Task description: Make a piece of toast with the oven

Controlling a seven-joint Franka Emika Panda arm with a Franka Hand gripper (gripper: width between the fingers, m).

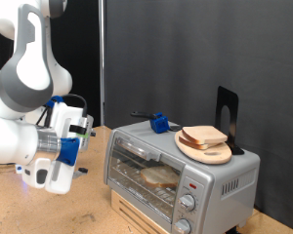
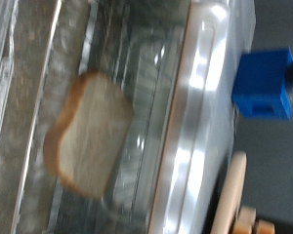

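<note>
White and blue gripper (image 1: pixel 61 166) at lower left of the exterior view, hanging off a bulky white arm (image 1: pixel 29 68) filling the upper left corner, just off the left end of the oven (image 1: pixel 181 171). Spread wide open; no fingertips visible in the wrist view. Nothing seen between the fingers.

Silver-grey oven at lower centre to lower right of the exterior view, resting on a pale wooden base (image 1: pixel 137 210) on a wooden tabletop (image 1: pixel 49 210). Glass front door shut, two round knobs (image 1: pixel 186 203) stacked at its right end with a small red mark above them. Piece of toast (image 1: pixel 161 176) lying flat inside on the wire rack, seen through the glass. In the wrist view, blurred: same slice (image 2: pixel 88 132), pale with a brown crust, behind the glass at centre left, shiny metal edge of the oven (image 2: pixel 200 88) running top to bottom beside it.

On the oven roof, towards the right of the exterior view: round wooden plate (image 1: pixel 203 148) carrying two more slices of bread (image 1: pixel 205 136). Small blue block (image 1: pixel 160 123) near the roof's back left; same block (image 2: pixel 264 83) at upper right of the wrist view. Black upright stand (image 1: pixel 227 117) behind the plate. Dark curtain (image 1: pixel 186 49) as backdrop
</note>
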